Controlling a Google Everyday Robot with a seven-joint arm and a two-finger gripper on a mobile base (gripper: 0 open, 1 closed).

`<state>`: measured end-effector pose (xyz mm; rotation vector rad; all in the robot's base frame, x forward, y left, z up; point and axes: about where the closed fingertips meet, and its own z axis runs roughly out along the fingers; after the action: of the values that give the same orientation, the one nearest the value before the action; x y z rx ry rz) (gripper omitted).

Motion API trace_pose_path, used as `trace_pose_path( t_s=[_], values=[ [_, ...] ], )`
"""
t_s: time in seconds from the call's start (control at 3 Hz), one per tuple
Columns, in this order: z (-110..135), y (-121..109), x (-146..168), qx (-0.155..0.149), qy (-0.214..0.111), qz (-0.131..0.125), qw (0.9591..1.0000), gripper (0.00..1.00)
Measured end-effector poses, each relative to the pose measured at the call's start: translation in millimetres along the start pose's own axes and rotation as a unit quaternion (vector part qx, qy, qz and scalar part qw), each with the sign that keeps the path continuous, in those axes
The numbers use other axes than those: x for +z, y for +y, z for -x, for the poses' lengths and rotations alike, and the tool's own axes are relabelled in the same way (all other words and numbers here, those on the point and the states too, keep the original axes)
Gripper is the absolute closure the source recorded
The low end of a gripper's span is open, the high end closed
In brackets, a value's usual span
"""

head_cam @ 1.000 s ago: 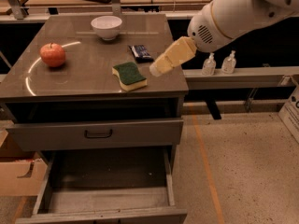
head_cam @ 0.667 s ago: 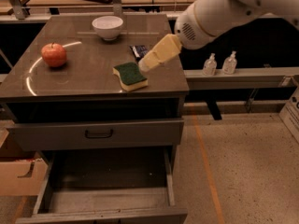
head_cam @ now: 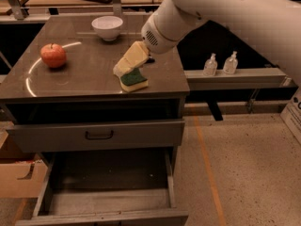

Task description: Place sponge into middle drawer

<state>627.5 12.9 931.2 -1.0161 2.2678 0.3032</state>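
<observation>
A red apple (head_cam: 53,55) is set at the left of the dark countertop (head_cam: 80,81) and a white bowl (head_cam: 107,27) near its back edge, well apart. A shut drawer front (head_cam: 141,132) with a black loop handle is seen beneath. Two clear bottles (head_cam: 210,65) are stood on a ledge (head_cam: 244,76) at the right, and the gripper (head_cam: 123,70) is held over the countertop's front right part.

Your gripper (head_cam: 123,68) hangs right over the sponge (head_cam: 135,81); apple (head_cam: 53,55) and bowl (head_cam: 107,27) stand well aside; the middle drawer (head_cam: 110,200) below lies open.

My gripper (head_cam: 123,68) hung over the top of the grey cabinet (head_cam: 84,81). Around it lay a speckled floor (head_cam: 249,173) with an orange line (head_cam: 204,160), and a cardboard box (head_cam: 16,182) at left.
</observation>
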Motion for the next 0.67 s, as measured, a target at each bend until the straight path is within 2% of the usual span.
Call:
trace_pose_path(
  t_s=[0.33, 0.67],
  values=[
    [4.2, 1.4, 49.6, -0.016, 0.025, -0.015, 0.9995, 0.00],
    [3.1, -6.1, 79.2, -0.020, 0.043, -0.028, 0.9985, 0.00]
  ],
)
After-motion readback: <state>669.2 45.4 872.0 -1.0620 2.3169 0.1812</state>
